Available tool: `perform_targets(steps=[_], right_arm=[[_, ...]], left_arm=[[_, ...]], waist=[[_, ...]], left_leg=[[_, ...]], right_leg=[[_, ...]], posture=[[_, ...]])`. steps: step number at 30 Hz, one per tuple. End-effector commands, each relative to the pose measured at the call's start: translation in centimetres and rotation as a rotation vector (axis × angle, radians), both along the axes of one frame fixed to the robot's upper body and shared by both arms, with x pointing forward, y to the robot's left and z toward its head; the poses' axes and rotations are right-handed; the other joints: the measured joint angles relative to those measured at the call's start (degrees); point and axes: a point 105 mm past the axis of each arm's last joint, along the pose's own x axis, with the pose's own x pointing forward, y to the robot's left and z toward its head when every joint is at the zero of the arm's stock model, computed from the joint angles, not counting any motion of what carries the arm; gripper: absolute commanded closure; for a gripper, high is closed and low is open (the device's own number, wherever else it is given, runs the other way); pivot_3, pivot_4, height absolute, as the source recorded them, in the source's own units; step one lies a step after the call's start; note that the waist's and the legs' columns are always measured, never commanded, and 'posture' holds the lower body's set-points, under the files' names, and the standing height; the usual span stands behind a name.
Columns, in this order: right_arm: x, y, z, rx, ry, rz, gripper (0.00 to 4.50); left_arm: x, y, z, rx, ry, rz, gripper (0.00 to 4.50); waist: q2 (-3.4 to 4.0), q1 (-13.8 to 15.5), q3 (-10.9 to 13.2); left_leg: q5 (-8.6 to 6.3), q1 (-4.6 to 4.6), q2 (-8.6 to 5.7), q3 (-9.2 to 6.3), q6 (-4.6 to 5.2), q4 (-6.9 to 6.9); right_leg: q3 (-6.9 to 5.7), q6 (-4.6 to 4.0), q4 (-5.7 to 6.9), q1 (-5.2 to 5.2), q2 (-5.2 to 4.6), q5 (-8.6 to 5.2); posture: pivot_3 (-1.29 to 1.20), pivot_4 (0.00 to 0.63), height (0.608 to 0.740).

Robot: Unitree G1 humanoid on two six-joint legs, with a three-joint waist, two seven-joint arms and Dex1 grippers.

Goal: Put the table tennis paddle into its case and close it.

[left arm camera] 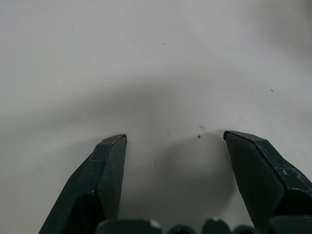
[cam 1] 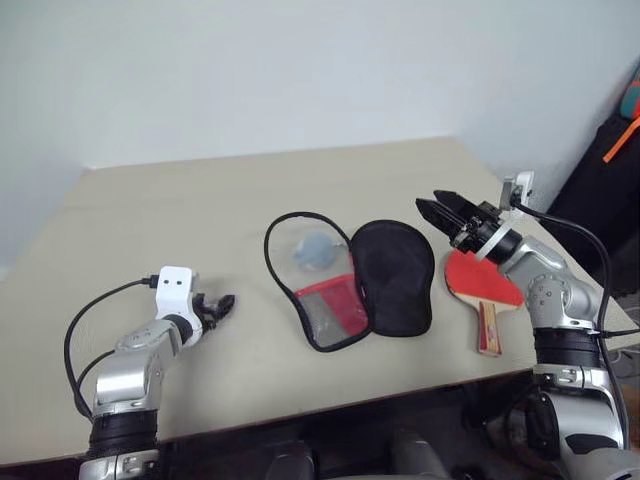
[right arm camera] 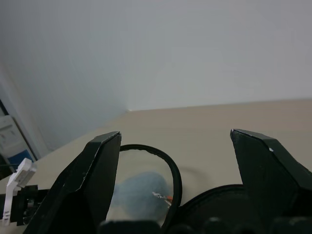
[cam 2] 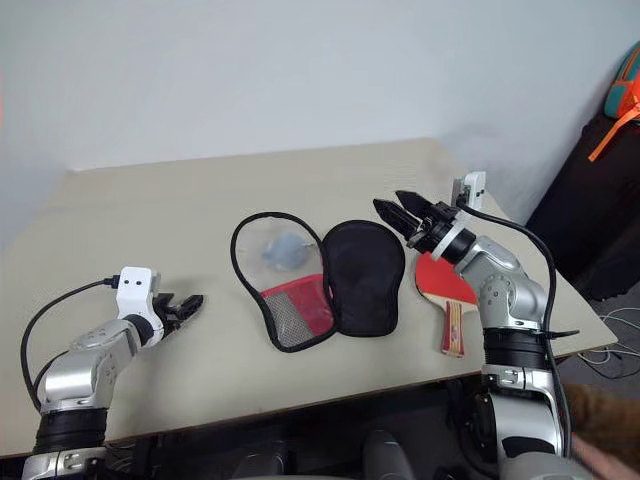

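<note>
The case (cam 1: pixel 392 277) lies unzipped and spread flat in the middle of the table, its black-lined half on the right and a mesh half with a red panel (cam 1: pixel 335 308) on the left. A grey-blue soft lump (cam 1: pixel 316 250) rests on the mesh half. The table tennis paddle (cam 1: pixel 478 281), red blade and wooden handle, lies on the table right of the case. My right gripper (cam 1: pixel 438 210) hovers open above the paddle's far edge, empty, pointing toward the case. My left gripper (cam 1: pixel 222 304) is open and empty, low over bare table far left of the case.
The beige table (cam 1: pixel 180 210) has open surface at the back and left. Its right edge runs close beside the paddle. Dark bags (cam 1: pixel 615 170) stand off the table at the right. A white wall rises behind.
</note>
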Motion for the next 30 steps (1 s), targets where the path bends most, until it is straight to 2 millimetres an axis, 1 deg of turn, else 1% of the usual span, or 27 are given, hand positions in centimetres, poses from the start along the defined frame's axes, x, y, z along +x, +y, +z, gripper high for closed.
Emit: perform_targets(steps=[1,6,9,11,12,16,17,19,21,24,27,30], right_arm=[[0.1,-0.2,2.5,0.012,-0.092,-0.004,0.63],[0.0,-0.7,2.3,0.013,-0.096,-0.038,0.63],[-0.7,-1.2,2.3,-0.001,-0.085,-0.046,0.63],[-1.0,-1.8,2.3,-0.009,-0.068,-0.064,0.63],[-1.4,-2.4,1.9,-0.029,-0.057,-0.079,0.63],[-2.7,-3.6,1.1,-0.066,-0.01,-0.114,0.63],[-3.0,-3.9,1.0,-0.066,0.002,-0.122,0.63],[-3.9,-4.8,0.5,-0.081,0.051,-0.14,0.63],[-4.5,-5.5,0.1,-0.104,0.092,-0.157,0.63],[-5.9,-6.5,-0.7,-0.135,0.156,-0.2,0.63],[-7.4,-7.4,-1.7,-0.152,0.216,-0.289,0.63],[-8.3,-8.6,-4.3,-0.241,0.342,-0.414,0.63]], left_arm=[[1.8,-0.5,2.0,0.003,-0.075,-0.027,1.05],[2.4,-0.6,2.1,0.0,-0.086,-0.031,1.05],[2.2,-2.1,3.3,0.013,-0.126,-0.127,1.05],[1.6,-3.3,3.8,0.008,-0.135,-0.227,1.05],[1.3,-3.5,4.1,-0.001,-0.134,-0.263,1.05],[0.5,-3.3,4.9,0.012,-0.115,-0.356,1.05],[0.3,-3.2,5.3,0.012,-0.115,-0.377,1.05],[0.1,-2.8,6.7,0.012,-0.125,-0.429,1.05],[0.0,-2.6,7.5,0.02,-0.123,-0.46,1.05],[-0.1,-2.3,7.2,0.037,-0.087,-0.49,1.05],[-0.3,-2.3,5.5,0.047,-0.031,-0.512,1.05],[0.1,-2.8,4.4,0.041,-0.017,-0.517,1.05]], waist=[[0.0,0.0,0.0],[0.0,-0.1,0.0],[-0.01,-0.1,0.0],[-0.02,0.0,0.0],[-0.04,0.0,0.0],[-0.08,0.0,0.0],[-0.07,-0.1,0.0],[-0.08,-0.1,0.0],[-0.09,-0.1,0.1],[-0.1,0.0,0.1],[-0.11,0.0,0.1],[-0.16,0.0,0.1]], left_leg=[[0.0,-0.01,0.0,0.0,0.0,0.0],[0.0,-0.01,0.0,0.01,0.0,-0.02],[0.0,-0.03,0.0,0.02,0.0,-0.06],[0.0,-0.04,0.0,0.01,0.0,-0.11],[0.0,-0.05,0.0,0.01,0.0,-0.11],[0.0,-0.05,0.0,0.01,-0.01,-0.11],[0.0,-0.05,0.01,0.02,-0.01,-0.1],[-0.01,-0.02,0.03,0.06,-0.01,-0.09],[-0.01,-0.02,0.05,0.06,-0.01,-0.08],[-0.01,-0.04,0.05,0.06,-0.02,-0.08],[-0.02,-0.04,0.05,0.05,-0.02,-0.11],[-0.02,-0.06,0.05,0.07,-0.03,-0.08]], right_leg=[[0.0,0.0,0.0,-0.01,0.0,0.0],[0.0,0.01,0.0,-0.02,0.0,0.0],[0.01,0.01,0.01,-0.06,0.0,0.01],[0.01,0.0,0.0,-0.08,0.0,0.0],[0.01,0.0,-0.01,-0.06,0.0,0.0],[0.01,-0.02,-0.02,-0.1,0.0,-0.01],[0.01,-0.02,-0.02,-0.11,0.0,-0.01],[0.01,-0.03,-0.03,-0.14,0.0,-0.02],[0.01,-0.03,-0.02,-0.15,0.0,-0.02],[0.01,-0.04,-0.06,-0.15,-0.01,-0.02],[0.01,-0.04,-0.1,-0.15,-0.02,-0.03],[0.01,-0.04,-0.11,-0.17,-0.02,-0.03]], posture=[[0.0,0.0,0.74],[0.0,0.0,0.74],[0.0,0.0,0.74],[0.0,0.0,0.74],[0.0,0.0,0.74],[0.0,0.0,0.74],[0.0,0.0,0.74],[0.0,0.0,0.74],[0.0,0.0,0.74],[0.0,0.0,0.74],[0.0,0.0,0.74],[0.0,0.0,0.74]])
